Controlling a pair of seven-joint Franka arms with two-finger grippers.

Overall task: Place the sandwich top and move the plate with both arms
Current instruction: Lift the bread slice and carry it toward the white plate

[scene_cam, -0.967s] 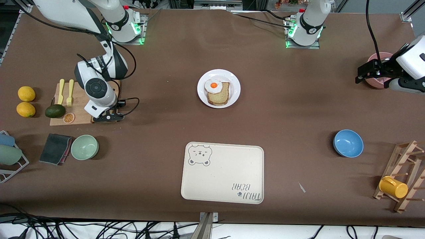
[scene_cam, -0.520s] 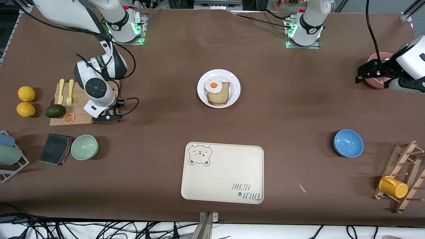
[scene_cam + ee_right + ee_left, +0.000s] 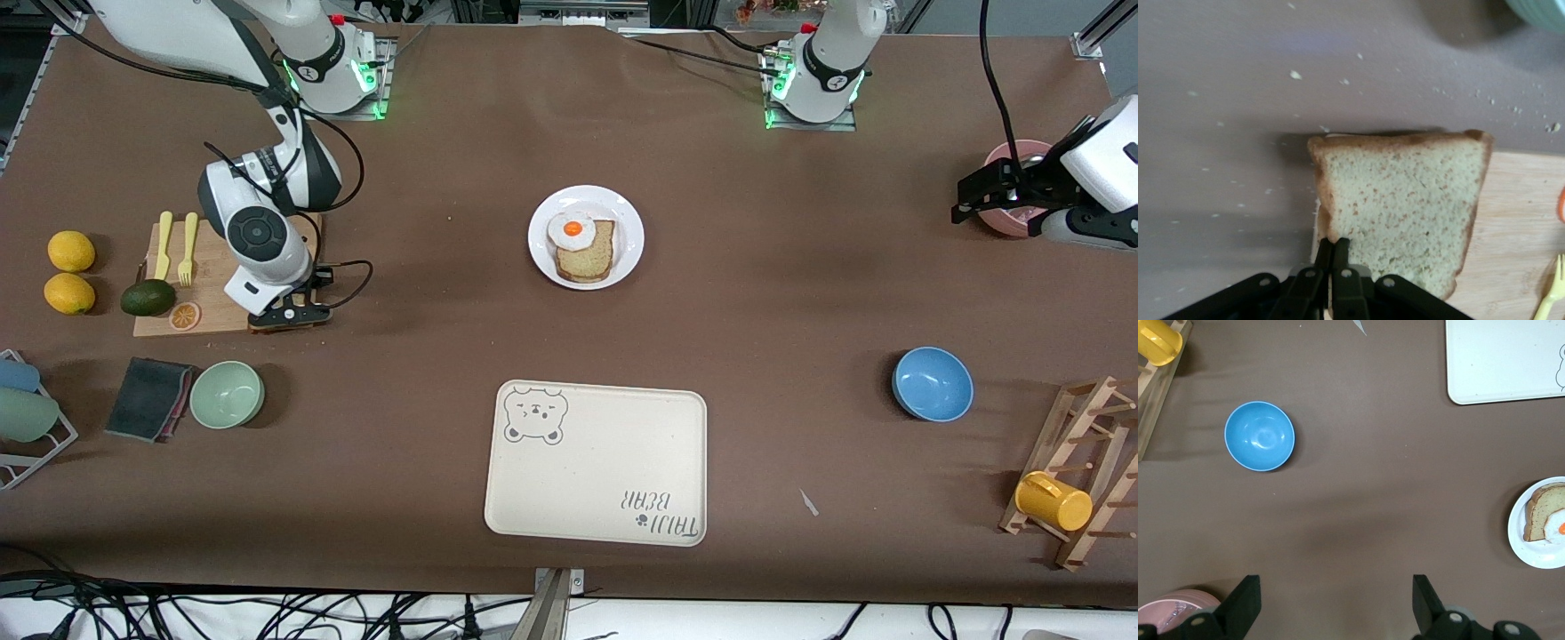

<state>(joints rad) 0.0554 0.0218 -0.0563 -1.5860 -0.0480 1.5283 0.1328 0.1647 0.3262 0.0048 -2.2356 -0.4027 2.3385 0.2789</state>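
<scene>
Over the cutting board at the frame's left I have the right hand pinched flat on the crust edge of the sandwich top; the slice lies almost wholly on the board, at its corner; I judge it light, soft and floppy, so an edge hold may let it sag or tear. Fork, avocado and orange slice crowd the board; the plate with egg sits centre frame, path clear. At the right edge the left hand waits, spread wide and empty, over the pink bowl.
</scene>
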